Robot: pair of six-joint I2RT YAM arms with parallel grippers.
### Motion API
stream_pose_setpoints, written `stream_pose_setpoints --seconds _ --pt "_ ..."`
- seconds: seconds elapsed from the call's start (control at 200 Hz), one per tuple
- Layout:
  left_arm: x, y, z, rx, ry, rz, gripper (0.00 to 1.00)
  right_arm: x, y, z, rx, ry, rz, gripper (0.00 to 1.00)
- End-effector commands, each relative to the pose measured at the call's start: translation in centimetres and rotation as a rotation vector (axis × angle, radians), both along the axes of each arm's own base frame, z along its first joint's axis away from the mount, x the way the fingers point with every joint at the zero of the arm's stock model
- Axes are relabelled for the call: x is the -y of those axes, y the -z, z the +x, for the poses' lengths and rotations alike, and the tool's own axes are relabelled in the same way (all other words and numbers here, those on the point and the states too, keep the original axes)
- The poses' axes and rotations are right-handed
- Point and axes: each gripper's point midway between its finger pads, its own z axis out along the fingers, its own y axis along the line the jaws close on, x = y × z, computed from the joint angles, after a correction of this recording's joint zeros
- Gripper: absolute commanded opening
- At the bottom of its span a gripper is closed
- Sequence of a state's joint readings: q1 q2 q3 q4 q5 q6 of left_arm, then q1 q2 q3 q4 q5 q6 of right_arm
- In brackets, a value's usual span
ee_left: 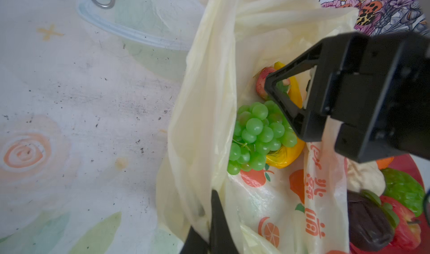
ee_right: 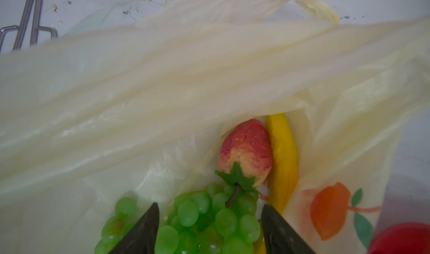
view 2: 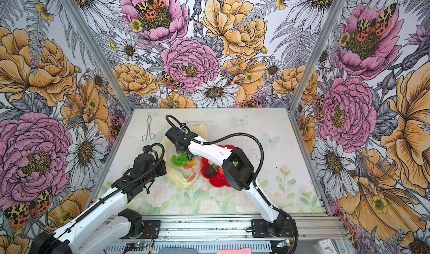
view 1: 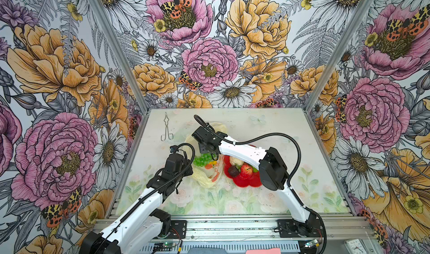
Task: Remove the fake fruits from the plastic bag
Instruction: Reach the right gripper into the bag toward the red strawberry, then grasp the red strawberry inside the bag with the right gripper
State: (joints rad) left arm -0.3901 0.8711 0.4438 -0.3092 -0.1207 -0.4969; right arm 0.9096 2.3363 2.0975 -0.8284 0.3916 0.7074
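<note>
The pale-yellow plastic bag (view 1: 210, 178) lies mid-table with its mouth held open. My left gripper (ee_left: 210, 218) is shut on the bag's left rim. Inside lie a green grape bunch (ee_right: 209, 215), a strawberry (ee_right: 246, 148) and a yellow banana (ee_right: 283, 159). My right gripper (ee_right: 209, 206) reaches into the mouth and stands open, one finger on each side of the grapes. In both top views the grapes (view 1: 203, 160) show just below that gripper. A red apple (view 1: 246, 171), a dark brown fruit (view 1: 233, 171) and a cream piece (view 1: 235, 160) rest on the red plate (view 1: 246, 183).
The red flower-shaped plate (view 2: 218, 183) sits right of the bag, partly under my right arm. Metal tongs (view 1: 167, 129) lie at the table's far left. Patterned walls close in three sides. A small clock (view 1: 354, 245) sits beyond the front rail, right.
</note>
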Motion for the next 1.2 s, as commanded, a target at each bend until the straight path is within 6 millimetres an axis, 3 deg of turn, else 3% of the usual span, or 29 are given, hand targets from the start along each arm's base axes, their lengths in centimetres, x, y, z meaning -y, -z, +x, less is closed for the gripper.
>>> stream_pose_setpoints --seconds 0.0,0.26,0.525,0.901,1.111,1.196 --pt "0.0 -0.2 0.1 0.031 0.009 0.015 0.0 0.8 -0.5 1.7 0.053 0.132 0.033 0.74" --pt "-0.2 -0.4 0.0 0.042 0.002 0.015 0.0 1.3 0.3 2.6 0.051 0.22 0.072 0.76" --pt "-0.1 -0.4 0.0 0.042 0.006 0.015 0.0 1.4 3.0 2.6 0.009 0.28 0.085 0.77" --pt "-0.1 -0.5 -0.1 0.048 0.006 0.014 0.0 1.8 5.7 3.6 0.002 0.286 0.04 0.66" --pt "0.0 -0.5 -0.1 0.051 0.008 0.014 0.0 1.7 5.0 4.0 0.02 0.275 0.038 0.56" --pt "-0.1 -0.5 0.0 0.051 0.006 0.016 0.0 1.5 3.8 4.0 0.049 0.26 0.032 0.53"
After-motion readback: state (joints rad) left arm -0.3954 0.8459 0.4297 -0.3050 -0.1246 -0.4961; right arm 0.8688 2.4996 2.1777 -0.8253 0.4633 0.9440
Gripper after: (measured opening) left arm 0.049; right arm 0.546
